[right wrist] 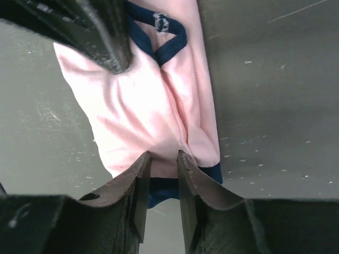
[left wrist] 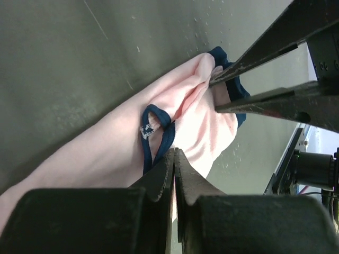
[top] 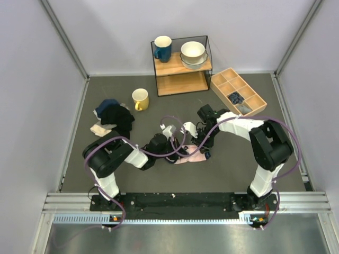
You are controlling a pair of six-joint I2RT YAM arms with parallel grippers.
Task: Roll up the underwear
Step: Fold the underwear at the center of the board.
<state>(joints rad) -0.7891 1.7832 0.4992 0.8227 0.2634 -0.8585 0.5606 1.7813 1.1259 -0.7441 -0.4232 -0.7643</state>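
The left gripper (left wrist: 174, 159) is pinched shut on the pink underwear (left wrist: 127, 143), which lies on the grey table (top: 222, 169) between both arms. The right gripper (right wrist: 163, 164) stands slightly parted, a fold of fabric between its fingertips. Only the top view shows the yellow mug (top: 140, 99) and black garments (top: 119, 116).

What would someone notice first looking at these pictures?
Both arms meet at mid-table over the pink underwear, which lies flat there. The left tool is shut near its middle, and the right tool pinches the navy-edged far end. Behind stand a yellow mug and a pile of dark clothes.
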